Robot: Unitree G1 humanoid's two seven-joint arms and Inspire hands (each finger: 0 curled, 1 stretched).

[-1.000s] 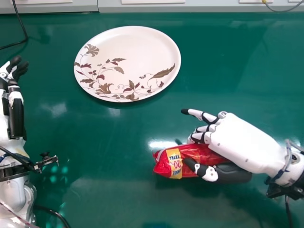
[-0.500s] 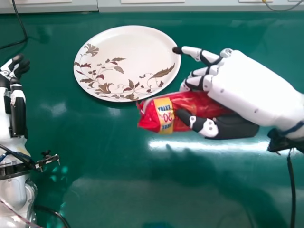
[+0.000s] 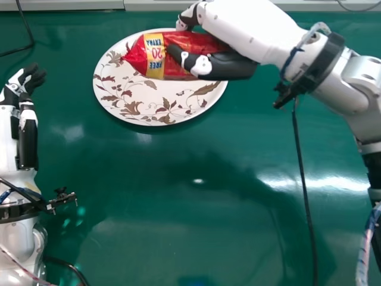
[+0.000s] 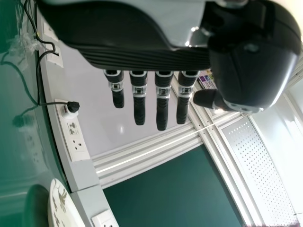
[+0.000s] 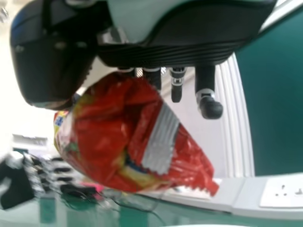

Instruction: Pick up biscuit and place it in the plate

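The head view shows the biscuit (image 3: 156, 56), a red packet with a yellow band, over the far half of the plate (image 3: 128, 110), whereas a second ago it was nearer the robot, over the desk (image 3: 178, 226) to the right of the plate's near rim. Half a second ago it had come up beside that rim; since then it has gone further forward and to the left, and it lies crosswise as before. The right hand (image 3: 238, 27) has travelled with it and keeps it gripped, thumb on the near side, its forearm now slanting in from the right over the desk. The packet is held clear above the plate. The plate has stayed where it was, flat on the desk, leafy pattern still showing along its near side. The left hand (image 3: 27, 80) is at the view's left side, barely shifted, released and holding nothing; the left wrist view shows its fingers (image 4: 162, 101) straight. A black cable (image 3: 27, 30) lies at the desk's far left.
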